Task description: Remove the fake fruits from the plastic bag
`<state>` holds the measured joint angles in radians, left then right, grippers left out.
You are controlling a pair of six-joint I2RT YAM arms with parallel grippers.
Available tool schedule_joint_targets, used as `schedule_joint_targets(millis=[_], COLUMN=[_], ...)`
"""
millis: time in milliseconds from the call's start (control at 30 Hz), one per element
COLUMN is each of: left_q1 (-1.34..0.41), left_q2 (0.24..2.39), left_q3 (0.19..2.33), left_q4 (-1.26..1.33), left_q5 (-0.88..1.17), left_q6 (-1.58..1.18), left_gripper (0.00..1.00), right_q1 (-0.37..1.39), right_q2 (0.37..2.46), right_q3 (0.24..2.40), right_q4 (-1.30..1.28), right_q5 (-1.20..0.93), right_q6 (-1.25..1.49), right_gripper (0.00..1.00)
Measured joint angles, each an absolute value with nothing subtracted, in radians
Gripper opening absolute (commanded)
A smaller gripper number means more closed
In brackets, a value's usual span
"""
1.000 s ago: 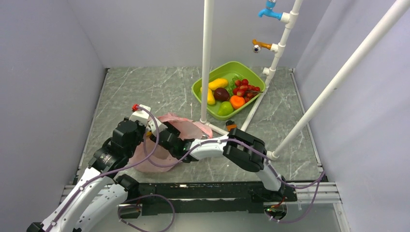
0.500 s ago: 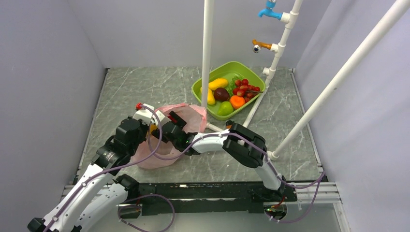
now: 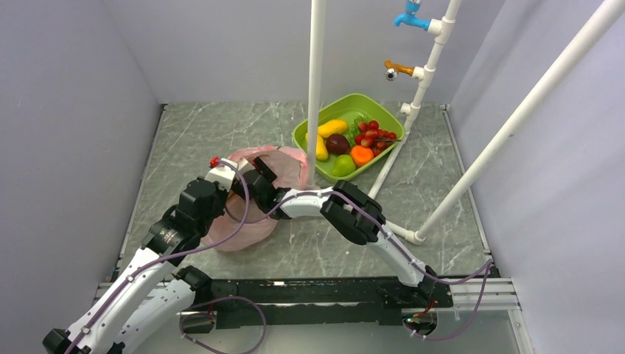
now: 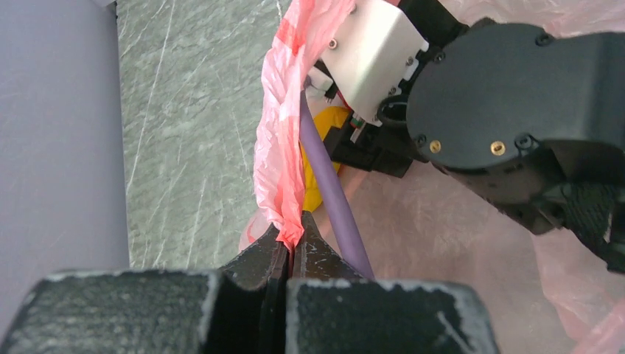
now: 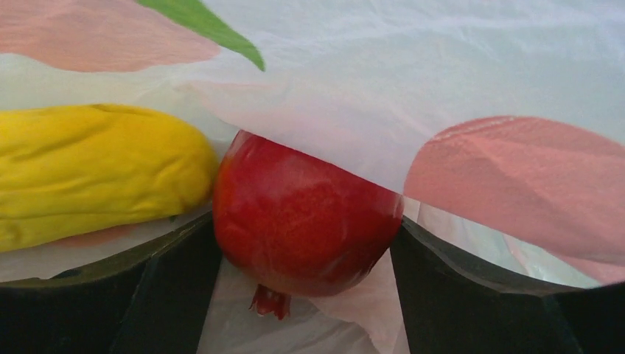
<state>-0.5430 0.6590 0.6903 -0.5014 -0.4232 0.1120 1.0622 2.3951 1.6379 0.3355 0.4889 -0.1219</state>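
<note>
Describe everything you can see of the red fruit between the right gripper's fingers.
The red pomegranate is round, glossy, speckled plastic with a small dark-red nub at its lower end. It lies inside the plastic bag, whose pale film drapes over its top. A yellow banana sits against one side. The right gripper straddles it, fingers close against both flanks; whether they press is unclear.

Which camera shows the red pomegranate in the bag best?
Right wrist view: the red pomegranate fills the centre, close up, with the right gripper straddling it. The top and left wrist views show hardly any of it; the plastic bag and the right arm hide it.
</note>
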Motion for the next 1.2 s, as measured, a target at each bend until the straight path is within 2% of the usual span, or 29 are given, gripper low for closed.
schedule_joint_targets(millis=[133, 300, 433, 733, 1200], left_q1=[-0.545, -0.545, -0.550, -0.554, -0.555], left_q2=[0.659, 0.661, 0.661, 0.673, 0.675], left_q3=[0.690, 0.690, 0.690, 0.691, 0.691], left_q4=[-0.501, -0.501, -0.501, -0.499, -0.502], left_q5=[-0.419, -0.416, -0.405, -0.386, -0.409], left_q6=[0.112, 0.112, 0.112, 0.112, 0.110], left_gripper=[0.00, 0.00, 0.00, 0.00, 0.00], right_q1=[1.047, 1.046, 1.051, 1.093, 1.103], right_q2=[2.414, 2.407, 2.321, 2.057, 1.858], right_q3=[1.667, 1.654, 1.535, 1.284, 1.186], right_q4=[0.326, 0.328, 0.337, 0.338, 0.318], right_q5=[0.489, 0.486, 0.484, 0.471, 0.282], right_q6=[-0.123, -0.112, -0.106, -0.046, 0.117], right_gripper=[0.51, 0.30, 0.18, 0.09, 0.00])
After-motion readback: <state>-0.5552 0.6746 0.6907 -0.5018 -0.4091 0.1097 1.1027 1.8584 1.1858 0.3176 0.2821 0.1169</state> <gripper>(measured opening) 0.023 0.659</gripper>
